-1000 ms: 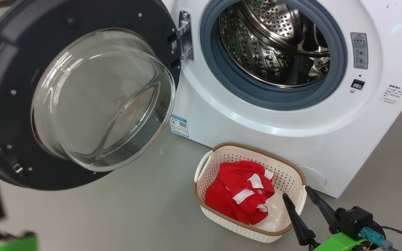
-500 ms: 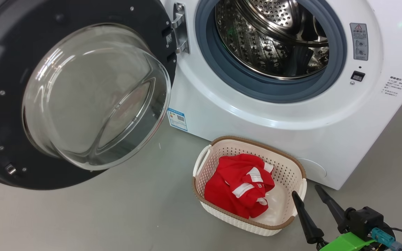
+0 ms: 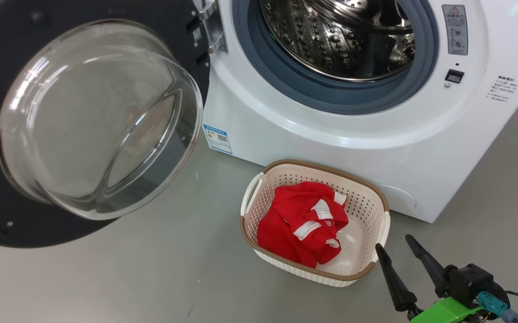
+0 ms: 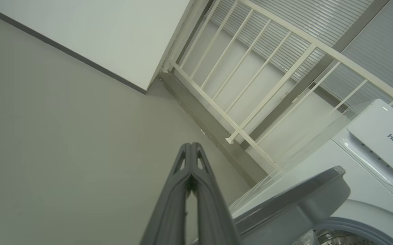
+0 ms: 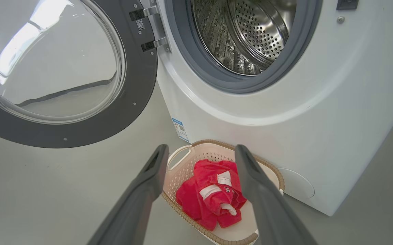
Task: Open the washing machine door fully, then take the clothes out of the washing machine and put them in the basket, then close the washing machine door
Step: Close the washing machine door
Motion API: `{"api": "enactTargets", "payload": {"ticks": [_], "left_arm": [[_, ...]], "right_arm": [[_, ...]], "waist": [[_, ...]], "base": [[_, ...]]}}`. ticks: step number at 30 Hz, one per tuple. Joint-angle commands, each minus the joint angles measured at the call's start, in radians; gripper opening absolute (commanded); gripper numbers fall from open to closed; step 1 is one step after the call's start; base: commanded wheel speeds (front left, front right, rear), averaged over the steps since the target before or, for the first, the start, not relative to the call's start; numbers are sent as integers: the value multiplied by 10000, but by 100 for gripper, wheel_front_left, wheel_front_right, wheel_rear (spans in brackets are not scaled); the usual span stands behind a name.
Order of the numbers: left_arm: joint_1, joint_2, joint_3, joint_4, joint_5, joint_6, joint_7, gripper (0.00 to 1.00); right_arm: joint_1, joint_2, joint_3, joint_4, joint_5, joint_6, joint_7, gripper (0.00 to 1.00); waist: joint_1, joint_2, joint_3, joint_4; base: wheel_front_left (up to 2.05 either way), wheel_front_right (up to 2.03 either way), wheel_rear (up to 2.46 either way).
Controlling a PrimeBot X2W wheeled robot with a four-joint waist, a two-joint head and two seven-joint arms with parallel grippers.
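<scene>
Left gripper [image 4: 190,147]: rises from the near bottom edge, its two grey fingers pressed together to the tips, holding nothing.
Floor [image 4: 63,136]: plain grey-green, spreading left of and beyond the gripper.
Wall [image 4: 97,30]: white, far left, with a dark skirting strip [image 4: 63,47] where it meets the floor.
Railing [image 4: 237,129]: cream bars, far beyond the fingertips, with grey slats [image 4: 302,20] behind.
Washer [image 4: 353,163]: white, to the right, with a lid panel [image 4: 383,136] marked "Hisense".
Door [image 4: 295,197]: grey rim seen edge-on, just right of the gripper, apart from it.
Drum [image 4: 332,236]: a sliver of perforated steel under the grey gasket [image 4: 349,228], near right corner.
</scene>
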Motion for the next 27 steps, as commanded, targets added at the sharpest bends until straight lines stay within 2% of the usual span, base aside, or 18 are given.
{"api": "enactTargets", "payload": {"ticks": [1,6,12,18,27], "left_arm": [[-240,914,82,38,-91,-59,322,0],[-454,978,-139,795,-658,-59,1762,0],[-242,784,-463,760,-1171,-59,3058,0],[269,658,-736,258,-1639,-59,4035,0],[1089,623,-1151,-1194,-2371,-59,5246,0]], "right_arm": [[-323,-105,158,-246,-84,48,-65,100],[-348,-161,67,-283,-119,48,-65,100],[-357,-178,20,-291,-152,48,-65,100],[-405,-163,0,-272,-164,48,-65,100],[-371,-105,-60,-258,-154,48,-65,100]], "waist": [[0,0,130,-84],[0,0,306,-162],[0,0,387,-233],[0,0,362,-295],[0,0,154,-318]], "base": [[0,0,0],[0,0,0],[0,0,0],[0,0,0],[0,0,0]]}}
